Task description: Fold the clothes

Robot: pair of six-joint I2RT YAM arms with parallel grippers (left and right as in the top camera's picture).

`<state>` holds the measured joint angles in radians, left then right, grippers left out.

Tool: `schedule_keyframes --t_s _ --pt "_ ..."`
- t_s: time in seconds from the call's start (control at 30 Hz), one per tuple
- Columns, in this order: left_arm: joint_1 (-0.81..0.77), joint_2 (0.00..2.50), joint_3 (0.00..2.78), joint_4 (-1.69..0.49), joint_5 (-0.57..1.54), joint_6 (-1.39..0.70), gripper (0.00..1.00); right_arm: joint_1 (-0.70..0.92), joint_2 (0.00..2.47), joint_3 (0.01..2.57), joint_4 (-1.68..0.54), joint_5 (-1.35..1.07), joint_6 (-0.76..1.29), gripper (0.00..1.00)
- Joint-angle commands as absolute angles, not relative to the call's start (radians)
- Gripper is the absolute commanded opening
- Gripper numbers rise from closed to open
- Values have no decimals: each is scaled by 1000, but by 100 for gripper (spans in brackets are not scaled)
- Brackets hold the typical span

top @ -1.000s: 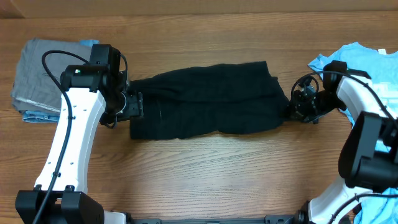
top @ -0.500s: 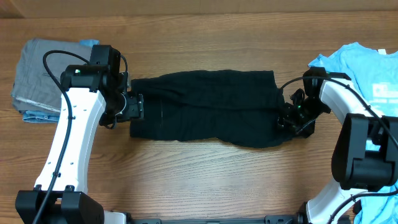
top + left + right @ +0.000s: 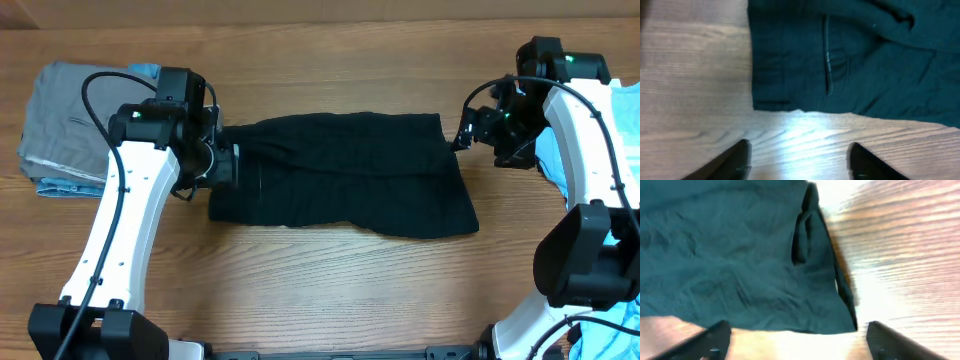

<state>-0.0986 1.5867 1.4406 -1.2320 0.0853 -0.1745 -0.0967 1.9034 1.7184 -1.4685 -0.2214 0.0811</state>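
Note:
The black shirt (image 3: 340, 175) lies folded into a long band across the middle of the table. My left gripper (image 3: 228, 163) hovers at its left end. In the left wrist view the left gripper (image 3: 799, 155) is open over bare wood, with the shirt's edge (image 3: 865, 65) just ahead of the fingertips. My right gripper (image 3: 470, 130) is raised off the shirt's far right corner. In the right wrist view the right gripper (image 3: 797, 340) is open and holds nothing, with the shirt (image 3: 740, 255) below and ahead. A light blue T-shirt (image 3: 627, 110) lies at the right edge, partly hidden by the right arm.
A grey folded garment (image 3: 60, 120) sits at the far left on top of a bluish piece (image 3: 50, 185). The wooden table (image 3: 330, 280) shows bare in front of the black shirt.
My right gripper has opened, let go of the shirt's right end and pulled up and back. The shirt's right end now lies flat and spread. My left gripper shifted slightly right.

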Motion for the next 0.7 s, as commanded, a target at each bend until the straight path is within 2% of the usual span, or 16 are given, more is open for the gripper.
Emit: schedule_keyframes --t_s 0.0,0.07,0.1,0.37,0.67 --pt "-117 1584 1398 -1196 98 -165 36 -97 1879 1733 -1490 -264 70 4" --pt "-123 1584 1356 -1160 98 -172 11 -95 1879 1721 -1491 -268 71 4" --pt "-126 1584 1326 -1136 98 -185 4 -92 1879 1710 -1492 -276 71 4" --pt "-155 1596 1213 -974 131 -206 4 26 1879 1557 -1354 -286 72 4" --pt "-193 1597 1213 -929 123 -205 4 138 1879 1347 -1105 -262 77 4"
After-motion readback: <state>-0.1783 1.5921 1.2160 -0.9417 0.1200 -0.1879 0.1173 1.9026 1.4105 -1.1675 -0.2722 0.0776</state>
